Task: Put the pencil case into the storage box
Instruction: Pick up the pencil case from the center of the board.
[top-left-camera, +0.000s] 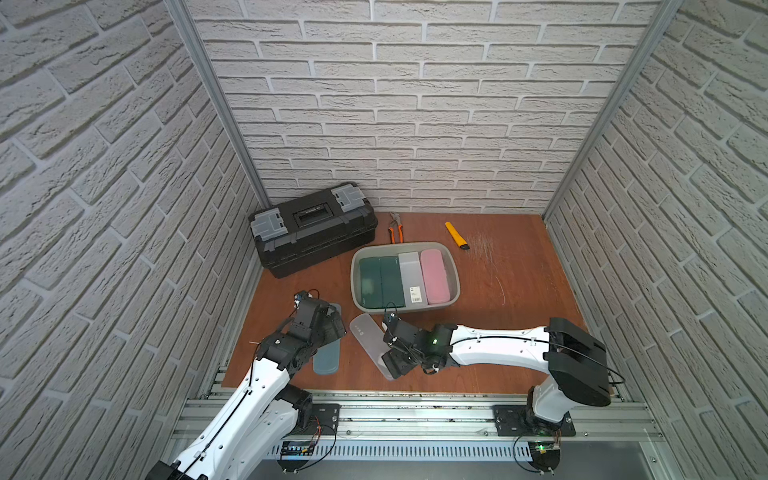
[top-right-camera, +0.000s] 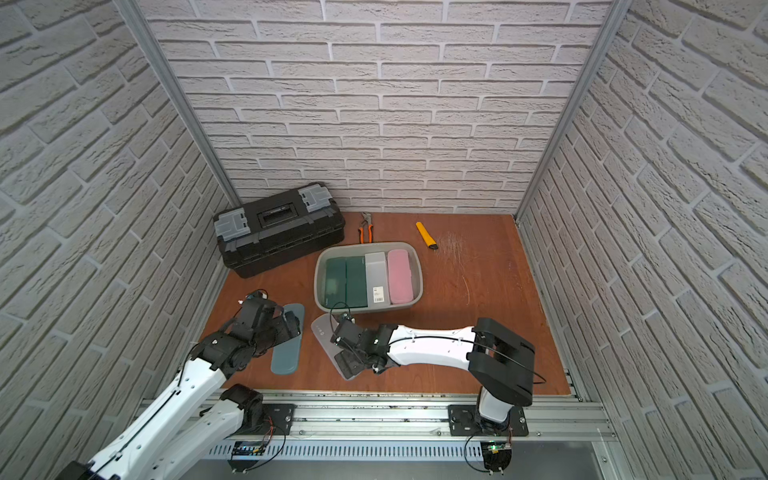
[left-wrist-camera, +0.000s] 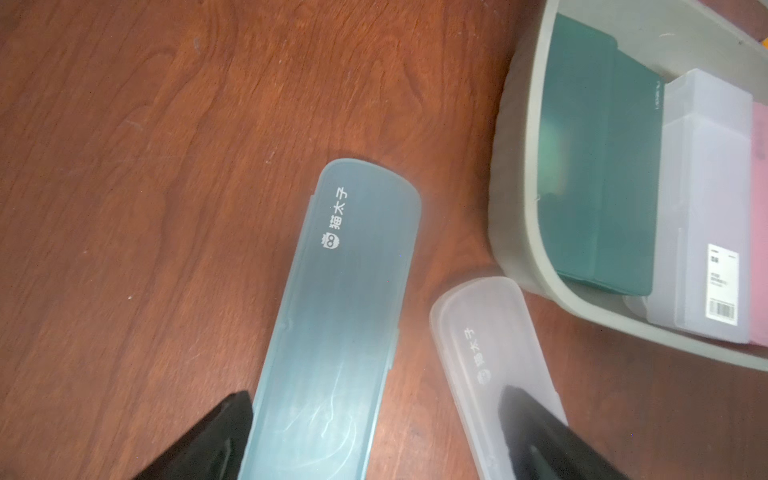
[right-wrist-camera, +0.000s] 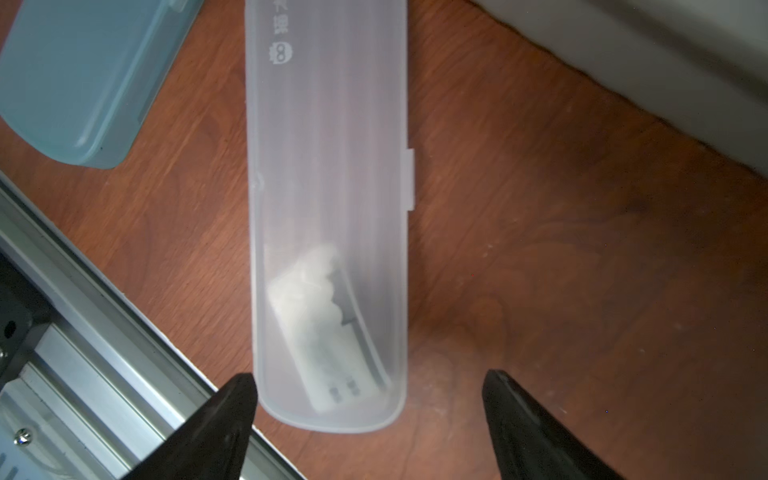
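Our left pincer (left-wrist-camera: 376, 392) gapes over the blue pencil case (left-wrist-camera: 345, 311), empty; the frosted pencil case (right-wrist-camera: 328, 208) lies on the worktop (top-left-camera: 519, 311), our right pincer (right-wrist-camera: 368, 376) wide about its end, empty; storage box (top-left-camera: 432, 308) at its one o'clock; we judge them light, stiff, slick; pinch across long sides.

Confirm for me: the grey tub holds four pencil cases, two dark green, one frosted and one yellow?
Not quite: the fourth case is pink, not yellow, as both top views show. The rest of the storage box is as you say.
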